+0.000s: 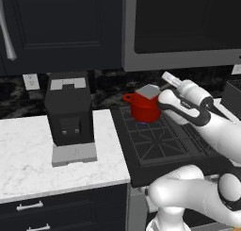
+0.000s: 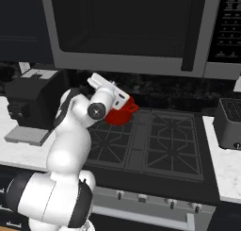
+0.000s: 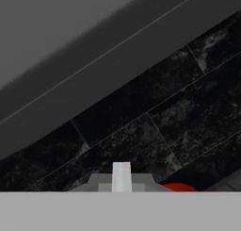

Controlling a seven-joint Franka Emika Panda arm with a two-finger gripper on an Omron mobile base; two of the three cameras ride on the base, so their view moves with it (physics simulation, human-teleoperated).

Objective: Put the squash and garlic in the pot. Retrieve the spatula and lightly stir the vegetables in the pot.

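1. On the back left burner of the stove (image 1: 155,143) we see the red pot (image 1: 145,110).
2. Right above the pot we see the claw (image 1: 149,91), pressed together; we cannot tell what it holds.
3. Left of the stove, on the white counter (image 1: 28,150), we see a black coffee machine (image 1: 69,114).

A black gas stove (image 1: 155,145) with dark cast grates sits between two stretches of white marble counter (image 1: 33,150). The red pot (image 1: 145,107) stands on the stove's rear left burner, close to the dark tiled backsplash. On the left counter a black coffee machine (image 1: 69,110) rests on its grey base, near the wall and well apart from the stove. On the right counter (image 2: 226,164) a dark toaster (image 2: 229,124) stands just beside the stove's edge.
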